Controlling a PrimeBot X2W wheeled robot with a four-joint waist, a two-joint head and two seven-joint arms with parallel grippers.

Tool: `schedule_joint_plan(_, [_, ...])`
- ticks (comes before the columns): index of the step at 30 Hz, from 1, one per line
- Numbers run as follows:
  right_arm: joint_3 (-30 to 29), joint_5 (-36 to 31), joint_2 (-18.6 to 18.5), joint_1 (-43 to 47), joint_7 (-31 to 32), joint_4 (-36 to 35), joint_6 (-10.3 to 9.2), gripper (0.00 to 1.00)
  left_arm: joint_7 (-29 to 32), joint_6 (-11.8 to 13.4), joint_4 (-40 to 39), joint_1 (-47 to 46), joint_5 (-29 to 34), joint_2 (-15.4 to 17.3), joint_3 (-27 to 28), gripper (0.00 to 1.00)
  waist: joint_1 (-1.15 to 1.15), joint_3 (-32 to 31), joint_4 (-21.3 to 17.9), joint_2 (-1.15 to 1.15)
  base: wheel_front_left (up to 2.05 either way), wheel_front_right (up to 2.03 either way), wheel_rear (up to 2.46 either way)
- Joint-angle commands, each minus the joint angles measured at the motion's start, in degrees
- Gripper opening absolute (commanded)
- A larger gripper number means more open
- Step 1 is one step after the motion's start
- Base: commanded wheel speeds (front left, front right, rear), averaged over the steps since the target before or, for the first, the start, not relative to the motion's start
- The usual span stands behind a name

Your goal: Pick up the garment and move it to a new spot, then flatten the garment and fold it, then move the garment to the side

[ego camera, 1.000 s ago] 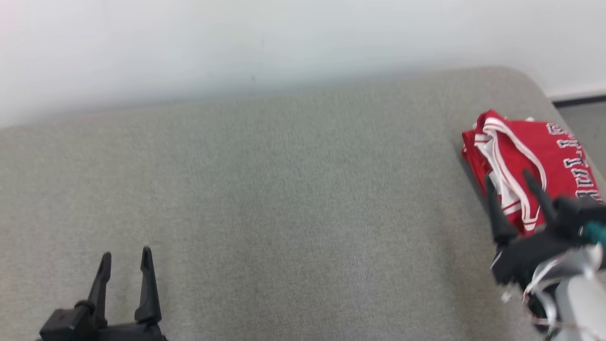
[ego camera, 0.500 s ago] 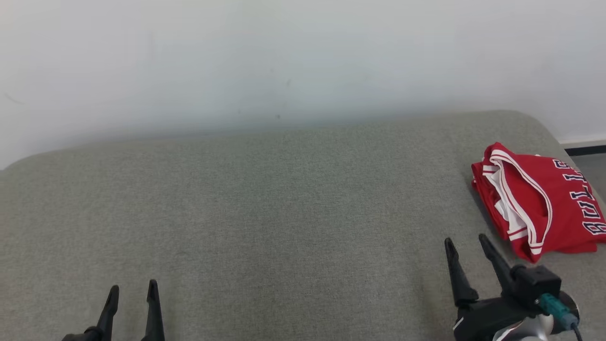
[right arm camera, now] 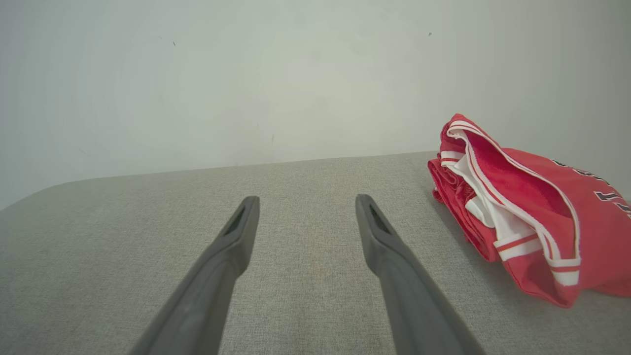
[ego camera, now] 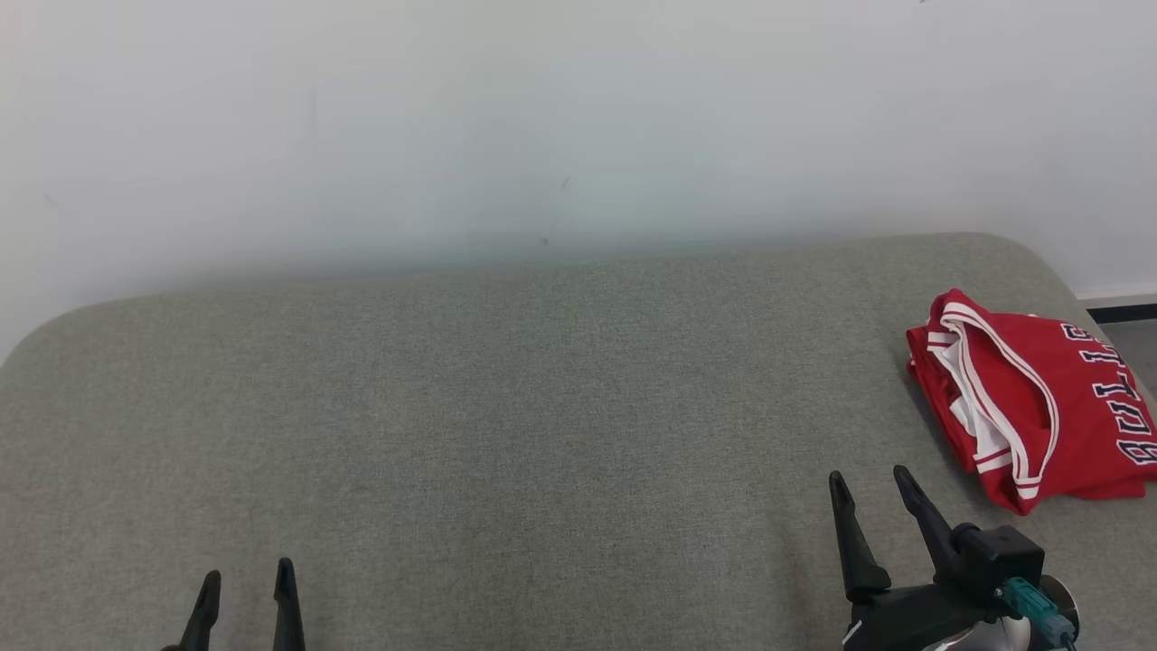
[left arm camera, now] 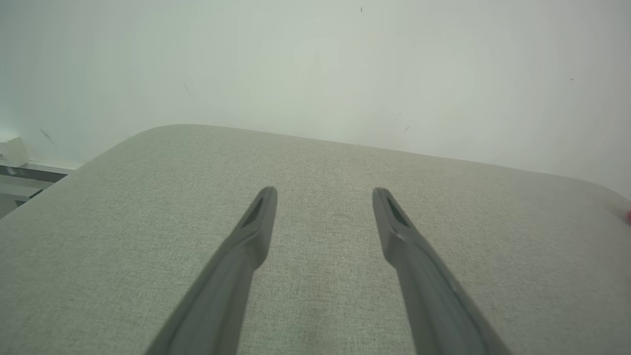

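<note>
red knit jersey w/ white trim (ego camera: 1039,407) sits folded at right end of grey fabric cushion (ego camera: 542,407), near my right gripper (ego camera: 868,475). it and my left gripper (ego camera: 249,571) are both spread, empty. light, floppy, prob slippery: i'd pinch the banded edge.

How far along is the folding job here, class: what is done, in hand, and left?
Done: the red garment lies folded at the right end of the grey cushion, so folding and moving aside look finished. In hand: nothing; the left end effector and right end effector are open, empty, apart from it. Left: apparently nothing.
</note>
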Motion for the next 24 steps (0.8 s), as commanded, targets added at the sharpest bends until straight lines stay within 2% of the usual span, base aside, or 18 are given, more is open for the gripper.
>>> schedule_joint_plan(1, [-0.1, -0.4, 0.1, 0.0, -0.2, 0.0, -0.18, 1.0, 0.0, 0.2, -0.3, 0.2, -0.6, 0.0, 0.3, 1.0, 0.0, 0.0, 0.0, 0.0, 0.0, 0.0, 0.0])
schedule_joint_plan(22, [-0.3, -0.1, 1.1, 0.2, -0.6, 0.9, -0.18, 1.0, 0.0, 0.0, -2.2, 0.2, -1.0, 0.0, 0.9, 1.0, 0.0, 0.8, -0.5, 0.0, 0.0, 0.0, 0.0])
schedule_joint_plan(23, [-0.2, 0.0, 1.0, 0.0, -0.3, 0.8, 0.0, 0.0, 0.0, 0.2, -2.0, 0.0, -0.5, 0.0, 0.8, 0.0, 0.0, 0.8, -0.5, 0.0, 0.0, 0.0, 0.0])
schedule_joint_plan(24, [-0.2, 0.1, 1.0, 0.1, -0.2, 1.1, 0.0, 0.0, 0.1, 0.2, -1.7, -0.1, -0.6, 0.0, 0.8, 0.0, 0.0, 0.8, -0.5, 0.0, 0.0, 0.0, 0.0])
